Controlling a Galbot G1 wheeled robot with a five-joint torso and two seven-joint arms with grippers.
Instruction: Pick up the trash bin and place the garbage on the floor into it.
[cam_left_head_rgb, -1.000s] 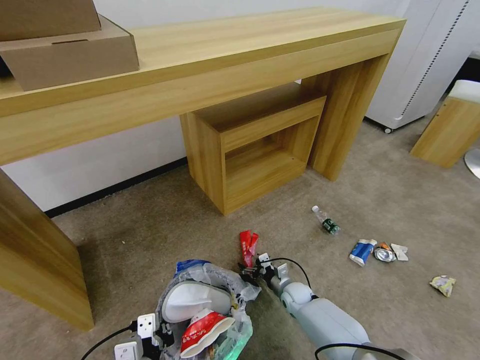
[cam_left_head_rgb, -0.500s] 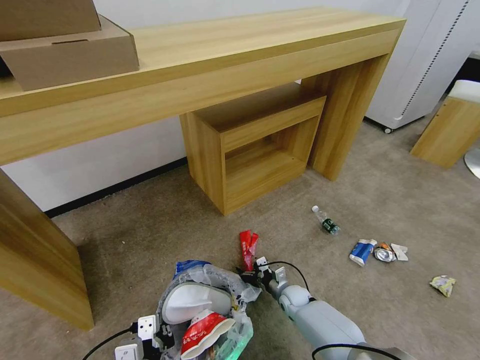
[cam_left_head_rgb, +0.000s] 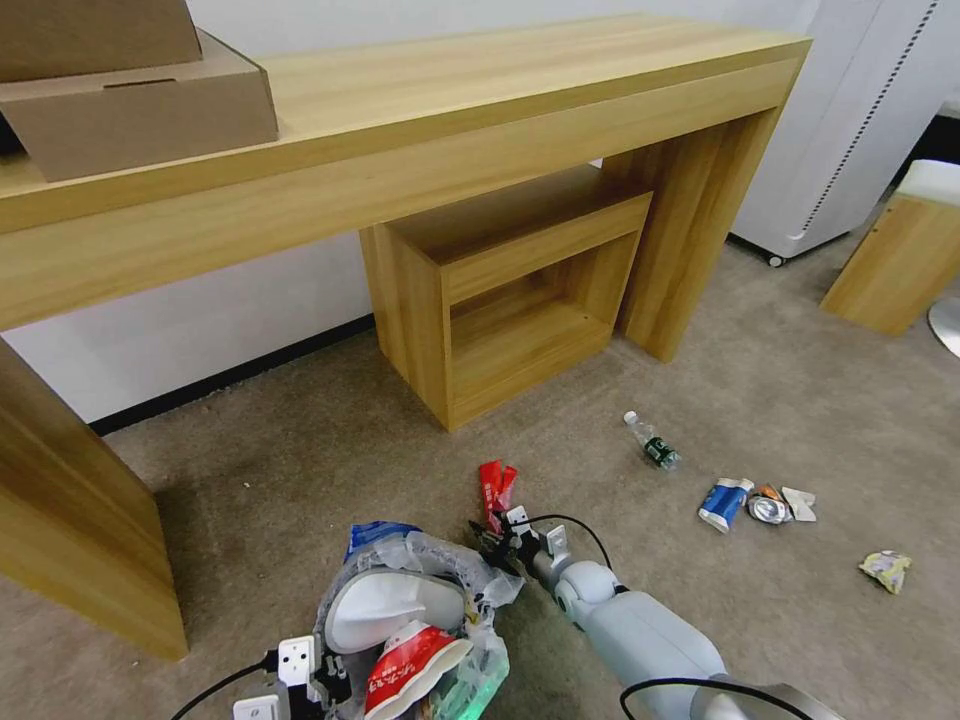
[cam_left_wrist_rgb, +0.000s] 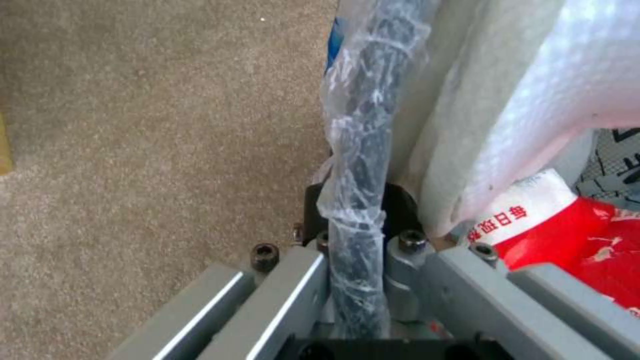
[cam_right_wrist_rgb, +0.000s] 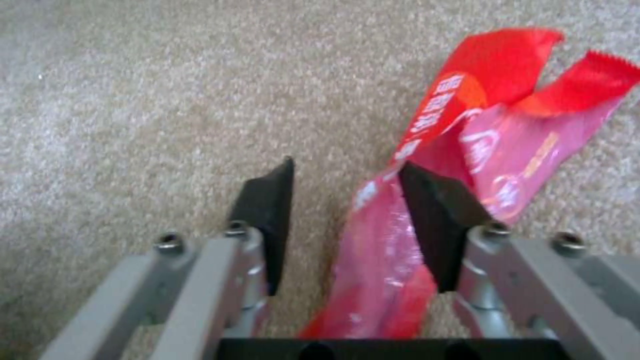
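Across the upper half of the head view runs a long wooden desk (cam_left_head_rgb: 400, 110) with cardboard boxes (cam_left_head_rgb: 130, 100) at its upper left and an open wooden cube shelf (cam_left_head_rgb: 510, 300) beneath it at centre; grey carpet (cam_left_head_rgb: 300, 450) fills the lower half. At the bottom, left of centre, sits the trash bin (cam_left_head_rgb: 420, 620), its clear crinkled liner bunched over the rim and already holding a white slipper (cam_left_head_rgb: 385, 605) and a red-white cup (cam_left_head_rgb: 410, 665). The left gripper (cam_left_wrist_rgb: 357, 235) is clamped on the bin's bag-wrapped rim at the bottom left of the head view, holding the bin. Just right of the bin, the right gripper (cam_right_wrist_rgb: 347, 225) hangs low over the carpet with its jaws apart — the red wrapper (cam_right_wrist_rgb: 467, 145) lies between the black pads, one pad apparently touching it, not yet pinched. The step in hand looks like the pick of this wrapper; the next move calls for closing on the thin film squarely, since it could slip or crumple aside, then a short carry over the bin's rim. Further right on the carpet wait the small green-labelled bottle (cam_left_head_rgb: 655, 445), the blue-white packet (cam_left_head_rgb: 724, 502), the crushed can (cam_left_head_rgb: 768, 507) and a crumpled scrap (cam_left_head_rgb: 886, 570) — all well apart from the bin, so much of the task remains. Nothing blocks the wrapper, though the loose liner crowds the bin's mouth.
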